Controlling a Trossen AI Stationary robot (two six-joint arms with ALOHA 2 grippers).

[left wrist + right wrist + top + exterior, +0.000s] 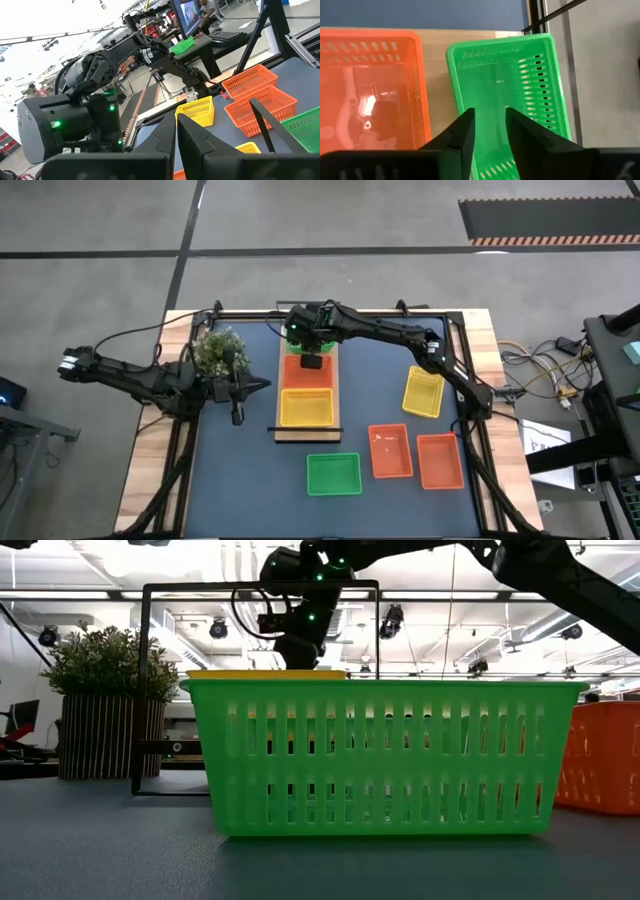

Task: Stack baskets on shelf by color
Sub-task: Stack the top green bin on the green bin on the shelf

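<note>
Light-wood planking forms the shelf (308,432), which is taken as the reference for all positions below. Three baskets are seated on it in a row: a yellow basket (306,408) at the end nearest the front edge of the table, a red-orange basket (297,370) at the middle, and a green basket (520,85) at the far end, close to the black rail (536,17).

The right gripper (489,131) is positioned over the green basket on the shelf. Its fingers are parted by a narrow gap, and the near wall of that basket is seen between them; whether the wall is actually touched cannot be determined from the wrist view.

To the right of the shelf, four baskets are laid on the blue tabletop (240,470): a loose yellow basket (423,392), two loose red-orange baskets (390,451) (439,461) side by side, and a loose green basket (333,474) just beyond the shelf's near end. In the low view, most of the shelf is blocked by this last basket.

To the left of the shelf, a potted plant (217,352) is placed. The left gripper (236,417) is parked just beside the plant, its fingers closed on nothing.
</note>
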